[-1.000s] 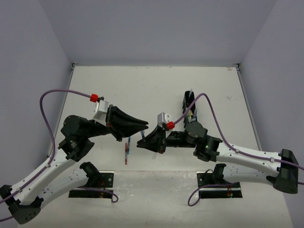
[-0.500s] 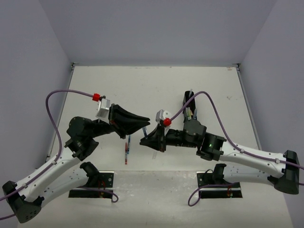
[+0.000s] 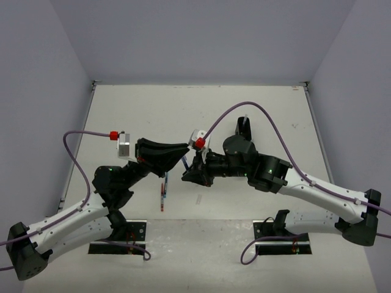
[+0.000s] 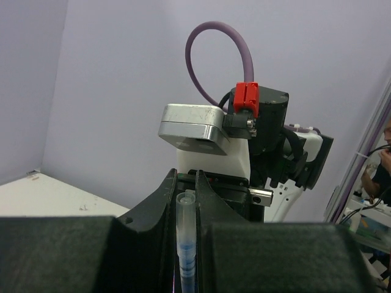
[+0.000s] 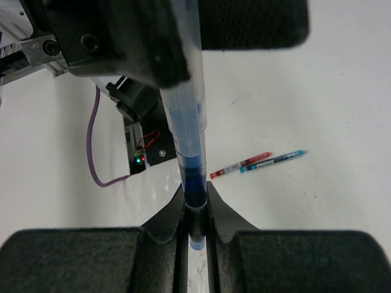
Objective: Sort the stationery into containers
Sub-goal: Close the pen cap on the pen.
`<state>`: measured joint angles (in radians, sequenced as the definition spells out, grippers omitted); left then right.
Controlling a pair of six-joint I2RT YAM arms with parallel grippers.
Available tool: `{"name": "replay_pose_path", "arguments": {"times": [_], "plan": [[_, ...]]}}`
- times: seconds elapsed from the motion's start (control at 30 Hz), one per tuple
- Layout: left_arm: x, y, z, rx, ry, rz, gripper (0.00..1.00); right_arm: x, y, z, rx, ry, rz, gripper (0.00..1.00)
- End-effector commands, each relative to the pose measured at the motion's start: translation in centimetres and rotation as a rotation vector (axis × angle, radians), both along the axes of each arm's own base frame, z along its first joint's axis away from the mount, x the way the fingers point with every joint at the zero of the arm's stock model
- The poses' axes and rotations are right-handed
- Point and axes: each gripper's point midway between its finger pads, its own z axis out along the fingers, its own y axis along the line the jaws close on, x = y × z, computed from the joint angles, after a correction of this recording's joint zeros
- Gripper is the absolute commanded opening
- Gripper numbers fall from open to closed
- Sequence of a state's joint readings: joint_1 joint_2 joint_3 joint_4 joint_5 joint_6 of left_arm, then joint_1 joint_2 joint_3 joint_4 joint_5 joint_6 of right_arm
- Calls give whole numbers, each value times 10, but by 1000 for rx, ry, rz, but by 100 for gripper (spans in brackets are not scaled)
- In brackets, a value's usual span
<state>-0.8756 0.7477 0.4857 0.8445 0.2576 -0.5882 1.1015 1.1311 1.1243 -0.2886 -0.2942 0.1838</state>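
Note:
A blue pen (image 3: pixel 185 163) with a clear cap hangs above the table's middle, held at both ends. My left gripper (image 3: pixel 184 151) is shut on its capped end; in the left wrist view the pen (image 4: pixel 186 244) stands between the fingers of that gripper (image 4: pixel 186 183). My right gripper (image 3: pixel 187 174) is shut on the other end; in the right wrist view this gripper (image 5: pixel 195 213) pinches the dark blue part of the pen (image 5: pixel 188 134). A red pen (image 5: pixel 241 166) and a second blue pen (image 5: pixel 275 160) lie side by side on the table. The black tray (image 3: pixel 243 127) is mostly hidden behind the right arm.
The two loose pens (image 3: pixel 163 192) lie near the front of the table between the arm bases. The right arm's elbow (image 3: pixel 263 171) hangs over the tray. Purple cables (image 3: pixel 244 107) loop above both wrists. Grey walls enclose the white table (image 3: pixel 153 110).
Both wrists have moved: the right gripper has turned, and the left wrist has drawn back left. Both grippers keep their grip on the blue pen.

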Motion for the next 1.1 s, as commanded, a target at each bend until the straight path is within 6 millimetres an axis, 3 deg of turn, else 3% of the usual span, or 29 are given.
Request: {"name": "replay_pose_path", "arguments": {"times": [0.0, 0.07, 0.13, 0.2, 0.33, 0.43, 0.53, 0.63, 0.8, 0.87, 0.97, 1.07], "plan": [[-42, -42, -168, 437, 338, -281, 0, 33, -14, 227, 671, -279, -151, 0], [-40, -40, -170, 441, 339, -262, 0, 30, -15, 222, 671, -277, -129, 0], [-34, -35, -160, 434, 323, -214, 0, 24, -10, 203, 637, -268, -86, 0], [-27, -30, -132, 400, 282, -158, 0, 16, -4, 183, 594, -253, -24, 0], [-12, -19, -94, 410, 245, -41, 0, 16, 3, 122, 492, -185, -10, 0], [-11, -15, -65, 381, 209, -20, 0, 13, 1, 103, 483, -159, -7, 0], [-13, -14, -49, 359, 178, -25, 0, 8, -1, 97, 486, -145, 13, 6], [-18, -15, -37, 324, 135, -48, 0, 4, -1, 95, 483, -137, 30, 19], [-21, -17, -32, 314, 105, -64, 0, 3, -4, 94, 479, -142, 29, 36], [-20, -18, -32, 321, 101, -64, 0, 4, -5, 94, 478, -145, 21, 36], [-19, -18, -31, 321, 96, -56, 0, 6, -6, 94, 473, -155, 9, 29], [-19, -16, -27, 308, 82, -48, 0, 8, -5, 88, 447, -148, 5, 38]]}}
